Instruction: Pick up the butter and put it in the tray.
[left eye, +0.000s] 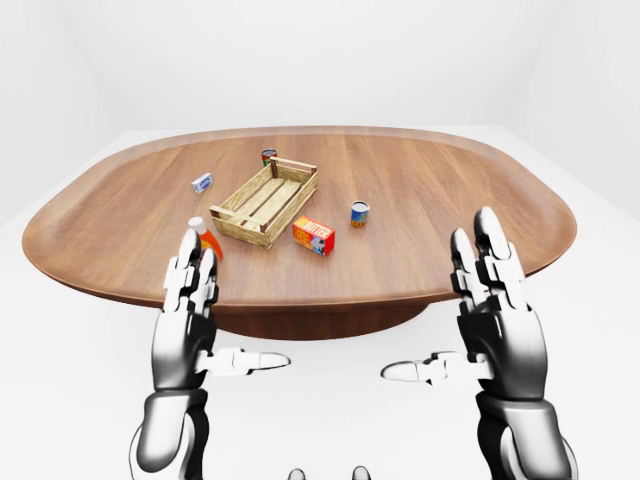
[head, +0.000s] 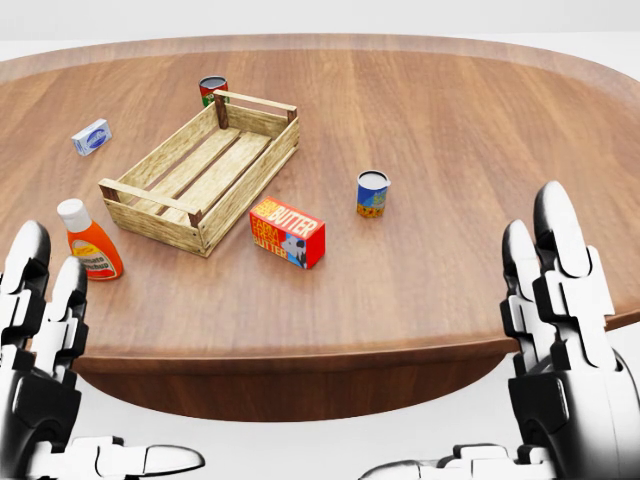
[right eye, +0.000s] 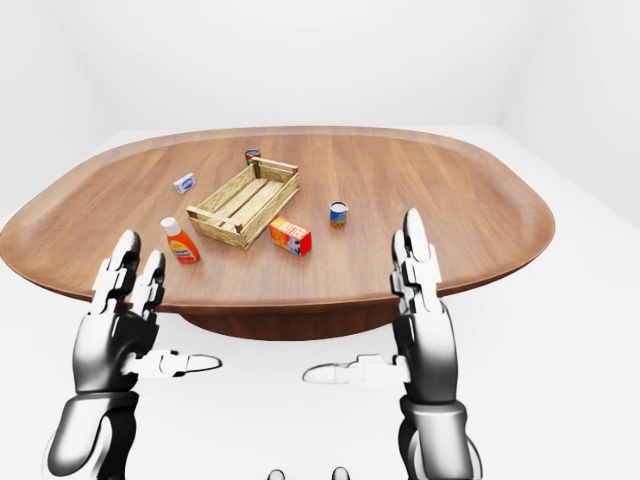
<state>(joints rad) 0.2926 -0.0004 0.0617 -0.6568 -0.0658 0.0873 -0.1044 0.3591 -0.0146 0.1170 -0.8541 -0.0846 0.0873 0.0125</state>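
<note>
The butter (head: 287, 232) is a red and orange box lying on the brown oval table (head: 450, 130), just right of the lower end of the wooden slatted tray (head: 204, 172). The tray is empty. My left hand (head: 45, 400) is open at the lower left of the head view, its fingers reaching up past the table's near edge in the view. My right hand (head: 545, 370) is open at the lower right, its fingers also reaching up past the edge. Both hands are empty and well short of the butter.
An orange sauce bottle (head: 88, 240) stands left of the tray. A small blue-white box (head: 92, 137) lies further up on the left. A dark can (head: 212, 91) stands at the tray's upper end. A blue can (head: 372, 193) stands right of the butter.
</note>
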